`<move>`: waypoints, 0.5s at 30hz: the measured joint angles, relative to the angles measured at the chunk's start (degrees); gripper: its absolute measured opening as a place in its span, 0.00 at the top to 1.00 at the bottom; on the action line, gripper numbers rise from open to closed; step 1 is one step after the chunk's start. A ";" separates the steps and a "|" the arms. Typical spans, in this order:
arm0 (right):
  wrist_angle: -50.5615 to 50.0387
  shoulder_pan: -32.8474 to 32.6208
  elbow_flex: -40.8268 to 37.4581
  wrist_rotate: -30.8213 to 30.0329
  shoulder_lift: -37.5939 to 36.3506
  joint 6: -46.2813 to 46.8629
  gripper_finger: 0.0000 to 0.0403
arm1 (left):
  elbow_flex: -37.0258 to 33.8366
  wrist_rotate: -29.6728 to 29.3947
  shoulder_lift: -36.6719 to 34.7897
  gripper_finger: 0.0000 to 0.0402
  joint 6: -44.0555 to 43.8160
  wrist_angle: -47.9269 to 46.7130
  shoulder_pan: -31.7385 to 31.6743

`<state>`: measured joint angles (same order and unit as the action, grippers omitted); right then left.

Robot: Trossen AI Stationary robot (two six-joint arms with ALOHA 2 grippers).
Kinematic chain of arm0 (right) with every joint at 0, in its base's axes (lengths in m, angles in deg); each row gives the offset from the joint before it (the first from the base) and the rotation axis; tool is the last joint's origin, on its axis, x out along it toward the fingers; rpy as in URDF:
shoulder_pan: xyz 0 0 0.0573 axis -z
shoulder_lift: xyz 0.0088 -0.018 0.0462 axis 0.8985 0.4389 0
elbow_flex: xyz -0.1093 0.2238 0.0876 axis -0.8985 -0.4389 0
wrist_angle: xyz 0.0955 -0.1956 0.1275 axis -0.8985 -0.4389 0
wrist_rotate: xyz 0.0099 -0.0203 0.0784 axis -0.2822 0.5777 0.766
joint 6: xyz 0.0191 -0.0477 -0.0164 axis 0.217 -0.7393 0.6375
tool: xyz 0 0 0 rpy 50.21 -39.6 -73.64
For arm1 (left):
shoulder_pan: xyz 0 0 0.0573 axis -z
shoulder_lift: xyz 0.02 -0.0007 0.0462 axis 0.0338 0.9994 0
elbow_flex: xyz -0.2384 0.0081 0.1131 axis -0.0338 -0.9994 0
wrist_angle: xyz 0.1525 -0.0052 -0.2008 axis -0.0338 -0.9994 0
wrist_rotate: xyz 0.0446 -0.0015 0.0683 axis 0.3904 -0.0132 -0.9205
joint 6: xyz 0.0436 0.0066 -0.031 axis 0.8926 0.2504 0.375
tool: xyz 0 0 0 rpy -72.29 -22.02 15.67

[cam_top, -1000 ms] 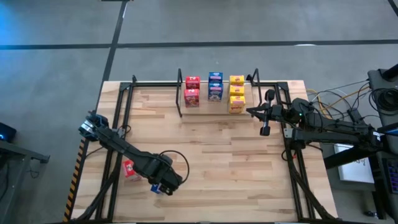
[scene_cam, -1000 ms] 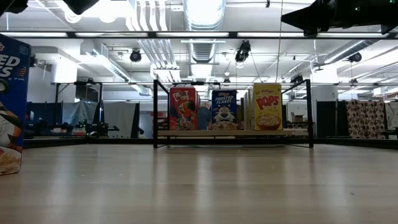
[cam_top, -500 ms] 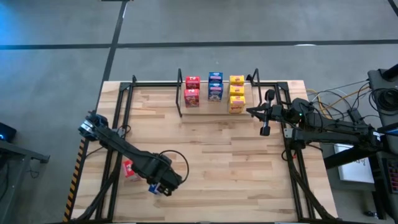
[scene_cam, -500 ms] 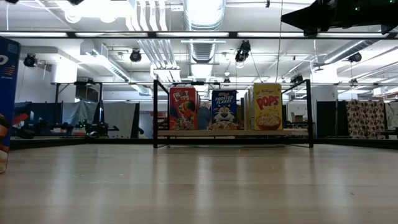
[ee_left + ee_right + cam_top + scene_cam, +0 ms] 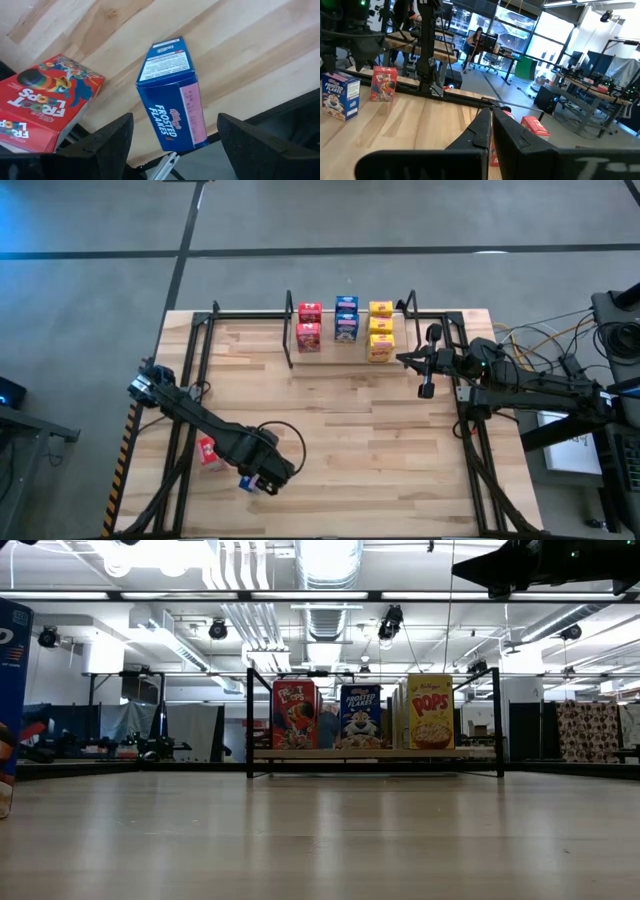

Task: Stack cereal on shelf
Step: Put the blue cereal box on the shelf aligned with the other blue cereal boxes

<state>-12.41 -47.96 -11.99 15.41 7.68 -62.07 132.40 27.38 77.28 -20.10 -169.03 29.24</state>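
A blue cereal box (image 5: 172, 95) stands upright by the table's near edge, between the open fingers of my left gripper (image 5: 175, 120), which do not touch it. It also shows in the high view (image 5: 246, 480) and at the low view's left edge (image 5: 12, 690). A red box (image 5: 45, 107) stands upright on the table to its left (image 5: 207, 450). The shelf (image 5: 289, 340) at the far side carries two red (image 5: 309, 325), two blue (image 5: 346, 318) and three yellow boxes (image 5: 380, 328). My right gripper (image 5: 426, 388) hangs shut by the shelf's right end.
Black frame rails run along the table's left (image 5: 190, 380) and right (image 5: 470, 410) sides. Bare wood lies between the shelf and the near boxes. The table's near edge runs just beyond the blue box (image 5: 240, 120). Cables lie off the right edge (image 5: 540, 340).
The blue box has shifted a little toward the table's left edge: less of it shows in the low view. Since half a second ago it has kept still.
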 joint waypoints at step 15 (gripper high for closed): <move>0.00 -0.01 0.00 -0.02 0.00 -0.02 0.98 | -0.04 0.15 3.17 0.32 2.99 0.23 0.00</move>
<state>-12.41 -47.96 -11.99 15.39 7.68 -62.09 132.36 27.53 80.45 -17.11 -168.80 29.24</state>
